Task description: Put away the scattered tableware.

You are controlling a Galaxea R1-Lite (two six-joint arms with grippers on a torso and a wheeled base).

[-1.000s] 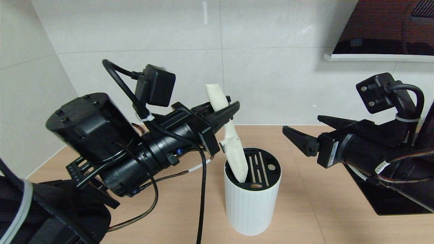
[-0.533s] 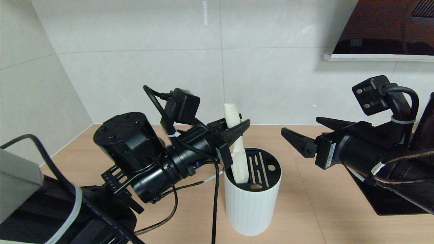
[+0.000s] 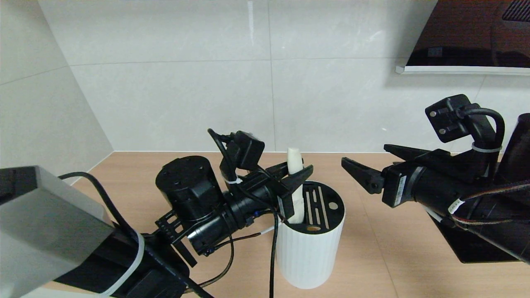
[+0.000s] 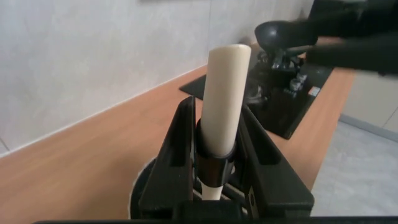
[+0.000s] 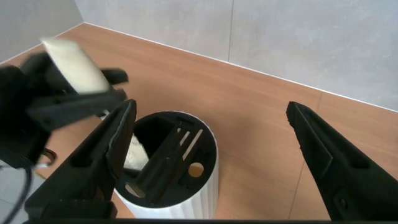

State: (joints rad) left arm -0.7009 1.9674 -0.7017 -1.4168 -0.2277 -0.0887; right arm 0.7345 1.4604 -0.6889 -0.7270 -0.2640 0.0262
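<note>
Wooden counter (image 3: 393, 265), white holder (image 3: 308, 256), knife (image 3: 294, 163) upright inside, handle uppermost.

A light wooden countertop (image 3: 385, 256) fills the lower part of the scene. Behind the countertop rises a back wall (image 3: 331, 103) of large pale grey tiles, where 1 horizontal joint and 1 vertical joint cross, and a thin bright streak of reflected light (image 3: 250, 14) shows near its top. At the countertop's left end a side wall (image 3: 33, 95) of the same tiles meets it in a corner. Above the countertop's right end hangs a dark glossy range hood (image 3: 476, 37) with a pale lower rim. A flat black cooktop (image 3: 468, 248) lies on the countertop's right part. Past the countertop's edge, lower down, lies a grey floor (image 4: 360, 180).
</note>
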